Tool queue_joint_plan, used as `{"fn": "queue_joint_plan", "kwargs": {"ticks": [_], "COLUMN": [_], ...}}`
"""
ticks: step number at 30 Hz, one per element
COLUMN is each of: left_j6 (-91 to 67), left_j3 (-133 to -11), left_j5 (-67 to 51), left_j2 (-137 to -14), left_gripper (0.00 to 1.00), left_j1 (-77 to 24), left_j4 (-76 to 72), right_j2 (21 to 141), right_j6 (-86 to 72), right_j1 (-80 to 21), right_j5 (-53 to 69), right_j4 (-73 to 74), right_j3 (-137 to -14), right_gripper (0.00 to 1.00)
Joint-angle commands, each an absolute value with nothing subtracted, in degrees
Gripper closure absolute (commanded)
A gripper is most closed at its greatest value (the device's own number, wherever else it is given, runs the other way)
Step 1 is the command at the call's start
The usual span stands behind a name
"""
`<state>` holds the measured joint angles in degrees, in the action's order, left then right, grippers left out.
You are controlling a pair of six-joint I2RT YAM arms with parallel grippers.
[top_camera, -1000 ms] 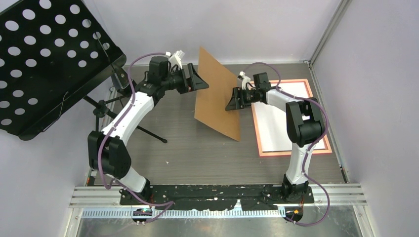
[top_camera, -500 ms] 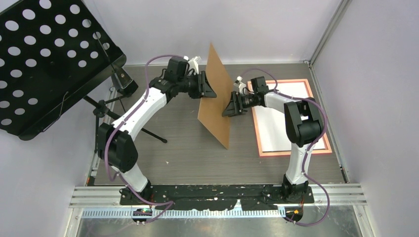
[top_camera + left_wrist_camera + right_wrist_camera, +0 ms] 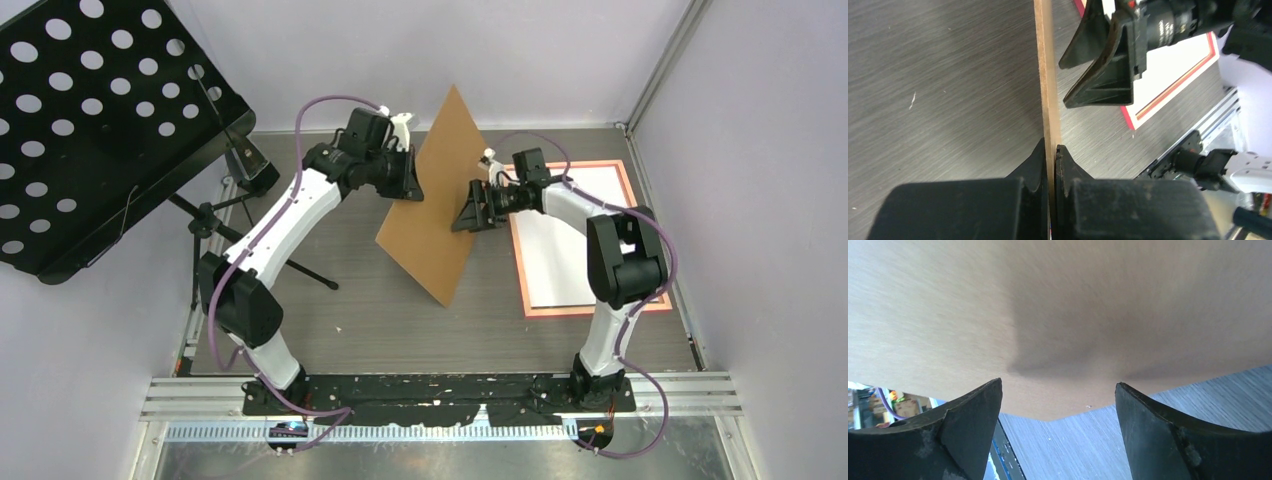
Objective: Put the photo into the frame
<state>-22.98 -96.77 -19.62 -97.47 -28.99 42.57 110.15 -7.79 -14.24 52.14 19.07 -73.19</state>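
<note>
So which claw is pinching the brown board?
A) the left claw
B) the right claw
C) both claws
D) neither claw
A: the left claw is shut tight on the edge of the brown board, while the right claw stands wide open beside it.

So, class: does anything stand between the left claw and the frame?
Yes. The upright board that the left claw grips stands between them, and the open right claw hangs just past it, near the frame's left edge.
</note>
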Motion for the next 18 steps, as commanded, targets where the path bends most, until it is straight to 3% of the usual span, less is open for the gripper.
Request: {"fn": "queue_joint_plan", "kwargs": {"ticks": [1,12,18], "left_j6": [-13.11,-3.95,-1.69], "left_j3": [-102.63,-113.17,-112.75], "left_j5": [-15.03,-5.73,0.29], "left_j2": [-93.29,-93.42,-93.26], "left_gripper": [1.00,1.00,1.00], "left_j1": [-30.21,-31.08,-33.37], "left_j4": [45.92,58.86,59.62], "right_j2": [101.29,90.86,89.63], "right_j6": [-8.38,-13.49,-19.80], "right_j1": [-12.44,-10.41,-10.36], "right_j5": [49.52,47.17,49.83], "right_j4": [19.95,20.12,15.39], "right_j3": [-77.34,-79.84,-78.99], "right_gripper": [0.10,0.09,0.11]}}
